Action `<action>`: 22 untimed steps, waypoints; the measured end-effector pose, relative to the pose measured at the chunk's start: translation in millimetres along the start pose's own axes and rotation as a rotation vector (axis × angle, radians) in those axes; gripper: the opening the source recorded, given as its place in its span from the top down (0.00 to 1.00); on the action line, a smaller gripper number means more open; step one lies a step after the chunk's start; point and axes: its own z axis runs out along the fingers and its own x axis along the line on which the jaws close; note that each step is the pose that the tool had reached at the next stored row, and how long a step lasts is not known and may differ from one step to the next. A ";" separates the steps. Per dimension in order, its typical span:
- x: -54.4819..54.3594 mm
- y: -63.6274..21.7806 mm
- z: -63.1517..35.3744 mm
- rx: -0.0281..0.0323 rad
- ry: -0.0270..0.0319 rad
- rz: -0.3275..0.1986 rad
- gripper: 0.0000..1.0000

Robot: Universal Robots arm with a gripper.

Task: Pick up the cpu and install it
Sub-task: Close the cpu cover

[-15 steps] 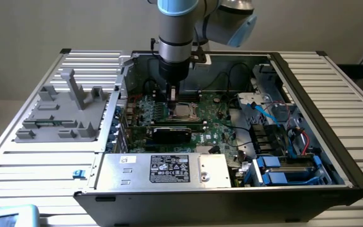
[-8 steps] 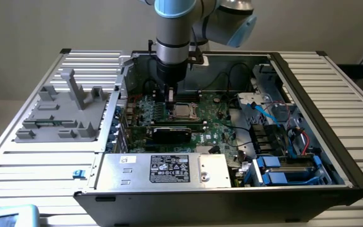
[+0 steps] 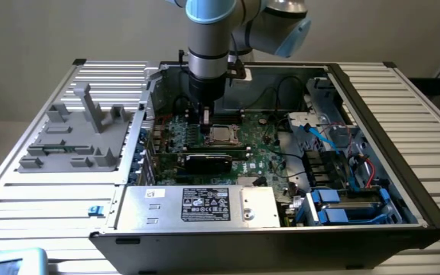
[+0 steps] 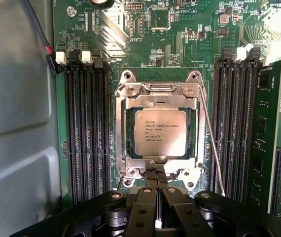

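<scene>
The cpu (image 4: 160, 133), a silver-grey square chip with printed text, lies flat in the metal socket frame (image 4: 125, 123) on the green motherboard (image 4: 180, 44). In the exterior view the cpu (image 3: 222, 134) sits mid-board inside the open computer case (image 3: 373, 109). My gripper (image 4: 155, 174) hovers at the socket's edge, just beside the cpu, with its black fingers (image 4: 148, 197) pressed together and nothing between them. From outside, the gripper (image 3: 204, 117) hangs low over the board, just to the exterior view's left of the cpu.
Black memory slots (image 4: 84, 128) flank the socket on both sides. A black graphics card (image 3: 208, 161) lies near the cpu, and a silver power supply (image 3: 201, 205) fills the case front. Cables and blue drive bays (image 3: 334, 200) crowd the exterior view's right. A grey fixture (image 3: 78, 137) rests outside.
</scene>
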 end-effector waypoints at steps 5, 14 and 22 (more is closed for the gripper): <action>0.0 -0.5 1.0 -0.0003 0.0001 0.000 0.89; -0.1 -7.8 1.5 -0.0003 0.0001 0.000 0.89; -0.4 -21.3 -1.3 -0.0013 0.0010 0.000 0.89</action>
